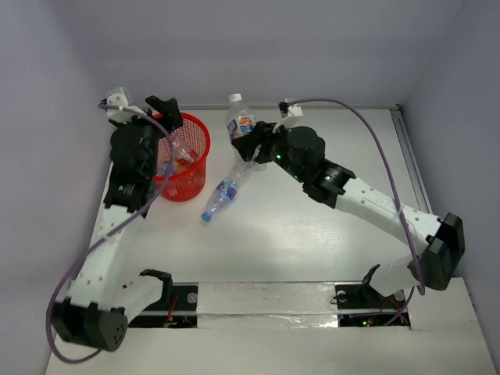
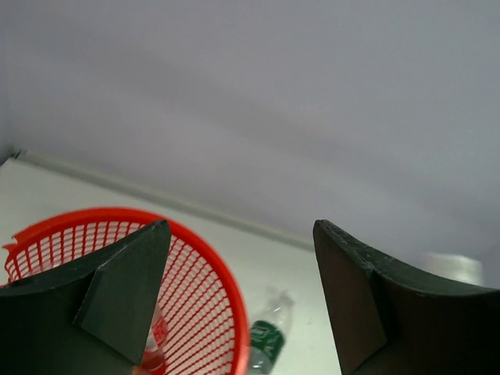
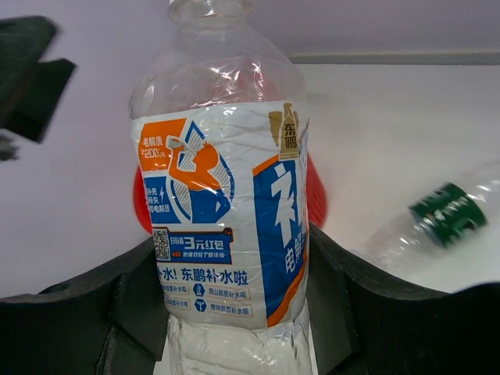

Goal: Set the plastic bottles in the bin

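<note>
Found red mesh bin (image 1: 205, 133) far-left on table (image 1: 312, 226), a few bottles (image 1: 181, 154) already inside. Parked left gripper (image 2: 241, 228) above the rim, jaws wide apart, nothing between: probably a drop position. Clamped right gripper (image 1: 251, 142) on upright blue-white-labelled bottle (image 3: 226, 234), likely for carrying binward. Left blue-capped bottle (image 1: 221, 195) lying near bin.

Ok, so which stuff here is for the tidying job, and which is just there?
For the job:
- red basket
- bottles inside it
- upright bottle being held
- bottle lying on the table

Just there:
- table
- purple cables
- grey walls
</note>
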`<state>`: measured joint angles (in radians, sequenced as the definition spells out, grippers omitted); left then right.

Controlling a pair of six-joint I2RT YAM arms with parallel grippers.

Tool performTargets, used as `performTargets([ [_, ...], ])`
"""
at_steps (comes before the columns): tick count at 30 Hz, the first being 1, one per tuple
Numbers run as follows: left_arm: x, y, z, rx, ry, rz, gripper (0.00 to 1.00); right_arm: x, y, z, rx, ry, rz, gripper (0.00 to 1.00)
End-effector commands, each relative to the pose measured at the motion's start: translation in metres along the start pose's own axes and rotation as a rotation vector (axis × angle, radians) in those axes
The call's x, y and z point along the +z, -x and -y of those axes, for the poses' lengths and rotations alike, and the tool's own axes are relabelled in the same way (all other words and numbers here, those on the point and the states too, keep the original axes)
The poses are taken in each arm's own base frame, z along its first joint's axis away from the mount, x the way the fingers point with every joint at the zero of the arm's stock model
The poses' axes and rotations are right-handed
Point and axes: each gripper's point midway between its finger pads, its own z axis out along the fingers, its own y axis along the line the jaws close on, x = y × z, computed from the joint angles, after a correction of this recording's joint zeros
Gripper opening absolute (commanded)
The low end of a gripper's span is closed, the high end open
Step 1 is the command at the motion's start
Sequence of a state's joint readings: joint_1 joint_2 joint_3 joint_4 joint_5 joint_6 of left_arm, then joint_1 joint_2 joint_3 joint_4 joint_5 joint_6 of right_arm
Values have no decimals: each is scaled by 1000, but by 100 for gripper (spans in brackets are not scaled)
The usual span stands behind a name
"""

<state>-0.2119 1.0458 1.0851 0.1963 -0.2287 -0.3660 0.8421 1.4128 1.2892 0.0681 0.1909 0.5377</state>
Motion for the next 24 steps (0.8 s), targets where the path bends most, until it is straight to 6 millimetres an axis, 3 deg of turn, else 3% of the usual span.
performTargets([
  [1, -56, 57, 29, -73, -166, 123, 71, 16, 39, -51, -25, 118, 119, 47],
  [2, -61, 51, 27, -70, -173, 109, 70, 28, 28, -57, -31, 129, 102, 47],
  [4, -73, 47, 28, -64, -197, 89, 69, 38, 44, -83, -28, 200, 136, 47],
  [5, -80, 48, 27, -53, -203, 93, 69, 55, 31, -82, -34, 197, 116, 47],
  [6, -83, 45, 25, -44, -203, 84, 69, 62, 29, -93, -33, 229, 120, 47],
  [7, -89, 49, 24, -39, -205, 97, 69, 65, 41, -110, -24, 264, 151, 47],
  [8, -90, 47, 22, -25, -202, 96, 69, 73, 40, -113, -20, 274, 158, 47],
  [9, -93, 50, 22, -21, -202, 105, 69, 94, 22, -110, -18, 266, 136, 47],
  [10, -96, 54, 22, -16, -207, 118, 69, 103, 18, -111, -16, 270, 136, 47],
  [11, -98, 56, 23, -11, -210, 123, 69, 107, 32, -128, -5, 300, 169, 47],
  [12, -99, 57, 23, -1, -214, 128, 69, 116, 29, -129, 1, 297, 166, 47],
  [13, -101, 58, 23, 3, -217, 132, 69, 138, 5, -121, -1, 277, 132, 48],
  [14, -102, 55, 22, 4, -218, 130, 69, 146, 1, -122, 1, 276, 130, 48],
  [15, -103, 54, 22, 3, -222, 131, 69, 150, 15, -133, 18, 296, 155, 48],
  [16, -104, 52, 22, 1, -228, 130, 69, 169, -11, -125, 13, 285, 121, 48],
  [17, -102, 45, 20, 3, -229, 117, 69, 176, -17, -125, 12, 286, 116, 49],
  [18, -101, 42, 20, 3, -230, 111, 69, 178, -5, -134, 21, 299, 134, 51],
  [19, -100, 40, 20, 3, -229, 105, 69, 192, -27, -125, 12, 283, 100, 54],
  [22, -99, 41, 17, 12, -214, 107, 69, 200, -42, -119, -5, 268, 68, 72],
  [24, -100, 43, 18, 14, -217, 111, 69, 193, -34, -121, 1, 282, 94, 80],
])
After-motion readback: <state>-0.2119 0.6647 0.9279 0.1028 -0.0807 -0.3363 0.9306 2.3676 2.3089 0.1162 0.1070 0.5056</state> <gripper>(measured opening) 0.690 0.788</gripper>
